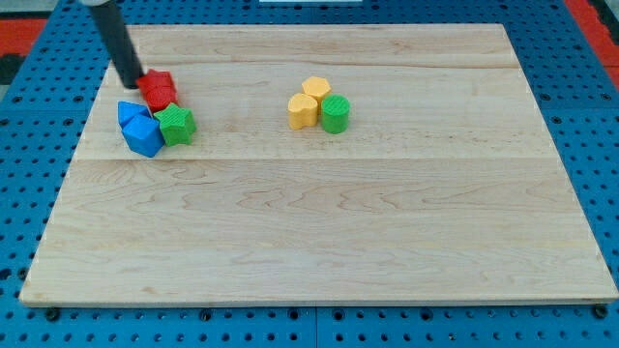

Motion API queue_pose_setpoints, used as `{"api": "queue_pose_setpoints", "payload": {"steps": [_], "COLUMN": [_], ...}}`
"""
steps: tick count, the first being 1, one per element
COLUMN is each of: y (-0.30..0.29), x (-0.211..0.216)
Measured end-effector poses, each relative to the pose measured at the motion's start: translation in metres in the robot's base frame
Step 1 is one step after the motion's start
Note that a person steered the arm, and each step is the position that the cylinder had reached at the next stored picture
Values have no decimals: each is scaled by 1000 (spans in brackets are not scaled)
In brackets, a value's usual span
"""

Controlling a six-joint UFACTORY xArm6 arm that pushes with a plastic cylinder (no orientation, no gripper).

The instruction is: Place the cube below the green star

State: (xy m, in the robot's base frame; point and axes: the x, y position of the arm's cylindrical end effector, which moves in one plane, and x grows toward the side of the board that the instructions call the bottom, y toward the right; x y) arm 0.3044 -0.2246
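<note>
Cube [134, 112] blue, beside green star [177, 124].

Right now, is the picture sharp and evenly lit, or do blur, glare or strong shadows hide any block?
In the camera view the light is even and soft on the wooden board, with no glare. The blocks cast only faint shadows. The red block, green star and blue blocks have slightly soft edges but stay readable. My tip sits at the red block's left edge; the rod's top is cut off by the frame.
</note>
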Motion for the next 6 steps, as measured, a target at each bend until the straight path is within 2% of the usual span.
{"api": "queue_pose_setpoints", "payload": {"steps": [1, 2, 3, 4, 6], "y": [-34, -7, 31, 6, 22], "x": [0, 28, 34, 33, 132]}}
